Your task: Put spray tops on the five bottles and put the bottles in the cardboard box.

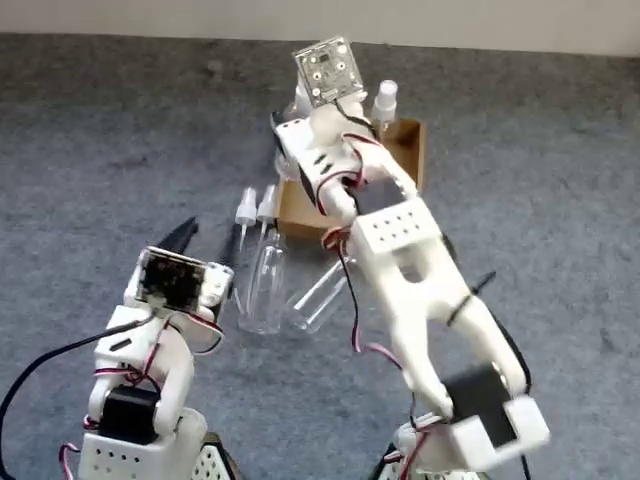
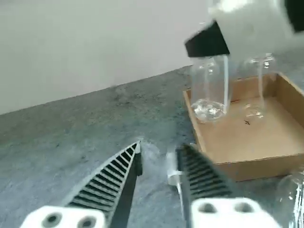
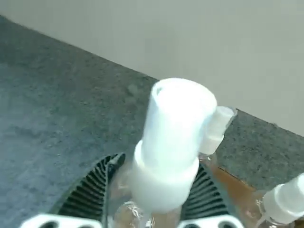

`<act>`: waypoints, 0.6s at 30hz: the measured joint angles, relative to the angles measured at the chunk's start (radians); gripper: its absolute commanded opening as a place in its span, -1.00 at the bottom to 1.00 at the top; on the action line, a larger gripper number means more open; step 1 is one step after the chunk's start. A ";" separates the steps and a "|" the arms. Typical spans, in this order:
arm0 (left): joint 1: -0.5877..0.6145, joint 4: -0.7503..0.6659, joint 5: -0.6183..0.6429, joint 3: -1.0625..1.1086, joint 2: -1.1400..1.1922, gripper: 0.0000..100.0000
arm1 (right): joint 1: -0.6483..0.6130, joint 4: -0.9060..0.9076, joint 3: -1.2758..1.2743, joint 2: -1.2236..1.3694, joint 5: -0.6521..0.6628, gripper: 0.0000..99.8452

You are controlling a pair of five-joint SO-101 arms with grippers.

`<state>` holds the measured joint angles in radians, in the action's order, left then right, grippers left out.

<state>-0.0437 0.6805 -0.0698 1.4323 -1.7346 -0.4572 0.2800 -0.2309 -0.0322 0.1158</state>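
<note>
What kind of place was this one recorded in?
Likely a robot test bench, not a home: a grey felt-covered table, a bare pale wall behind, and a cardboard box with clear bottles.

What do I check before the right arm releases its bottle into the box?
1. Spray top fitted on the held bottle: ok.
2. Right gripper shut on it: ok.
3. Bottle upright inside the walls of the cardboard box: not yet.
4. Base resting on the box floor: cannot tell.
5. Apart from the neighbouring bottle in the box: ok.
6. Left gripper outside the box, open near a loose spray top: ok.
</note>
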 measured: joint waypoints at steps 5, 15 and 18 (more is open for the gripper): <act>0.015 0.000 0.031 -0.003 0.000 -0.99 | 0.037 -0.100 0.000 0.104 0.000 -0.99; 0.015 0.008 0.034 -0.009 0.000 -0.99 | 0.072 -0.120 0.000 0.129 0.000 -0.99; 0.015 0.054 0.034 -0.040 0.000 -0.99 | 0.072 -0.163 -0.023 0.129 0.000 -0.99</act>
<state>-0.0284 0.7342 -0.0361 1.3924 -1.7346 -0.3851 0.1174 -0.2539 0.0967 0.1158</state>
